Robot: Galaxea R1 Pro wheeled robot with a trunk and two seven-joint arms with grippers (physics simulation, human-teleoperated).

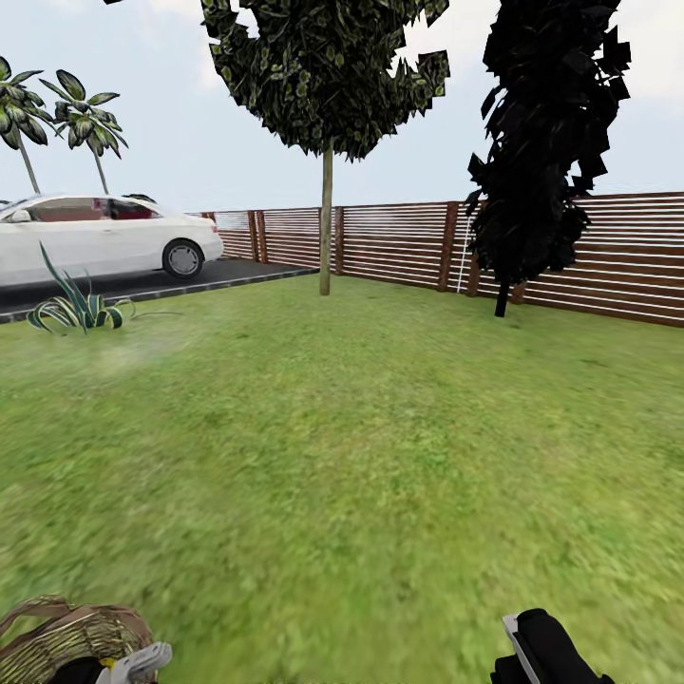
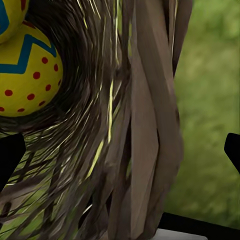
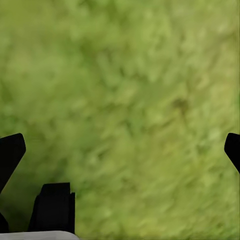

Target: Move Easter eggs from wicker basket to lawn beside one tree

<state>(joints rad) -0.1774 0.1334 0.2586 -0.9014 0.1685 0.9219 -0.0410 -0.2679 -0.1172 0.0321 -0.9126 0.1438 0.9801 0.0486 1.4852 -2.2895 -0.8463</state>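
Note:
The brown wicker basket [image 1: 66, 638] sits on the lawn [image 1: 361, 446] at the near left edge of the head view. My left gripper [image 1: 128, 663] is right at it. In the left wrist view the left gripper [image 2: 120, 152] is open and straddles the basket's woven wall [image 2: 145, 125]. Inside lies a yellow Easter egg [image 2: 25, 75] with a blue zigzag and red dots, and a second egg [image 2: 10, 15] peeks in above it. My right gripper [image 1: 546, 646] hangs low at the near right. In its wrist view the right gripper [image 3: 120, 150] is open over bare grass. The tree [image 1: 326, 228] stands far ahead.
A black cypress [image 1: 546, 142] stands right of the tree before the brown slat fence [image 1: 608, 256]. A white car [image 1: 95, 233] is parked on the dark driveway [image 1: 228, 274] at the left, with palms [image 1: 90, 123] behind and a spiky plant [image 1: 76, 306] at the lawn's edge.

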